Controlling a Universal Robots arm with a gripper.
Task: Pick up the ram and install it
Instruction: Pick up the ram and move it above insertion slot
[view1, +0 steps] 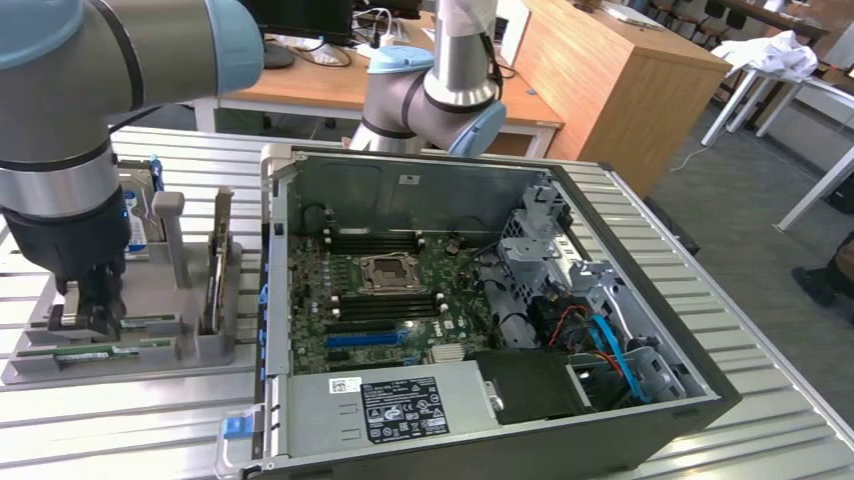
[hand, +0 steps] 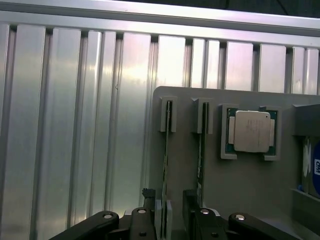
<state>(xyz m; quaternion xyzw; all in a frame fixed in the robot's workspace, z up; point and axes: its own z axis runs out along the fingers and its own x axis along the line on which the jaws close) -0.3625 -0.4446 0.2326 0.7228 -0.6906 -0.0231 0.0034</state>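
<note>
Gripper (view1: 91, 322) is seen low over the grey holder (view1: 187, 345) at the exterior view's left, beside the open computer case (view1: 400, 185). From the wrist, the ram (hand: 167, 160) is seen standing on edge in the holder's outer slot, between fingers (hand: 190, 206) set narrowly apart

I see an open PC case (view1: 721, 392) on the ribbed aluminium table (view1: 134, 425). Motherboard (view1: 350, 305) exposed, CPU socket (view1: 395, 272) mid-board, labelled power supply (view1: 387, 405) at the near edge. Grey fixture (view1: 200, 352) sits beside the case, on the exterior view's left. CPU (hand: 250, 131) seated in its pocket.
</note>
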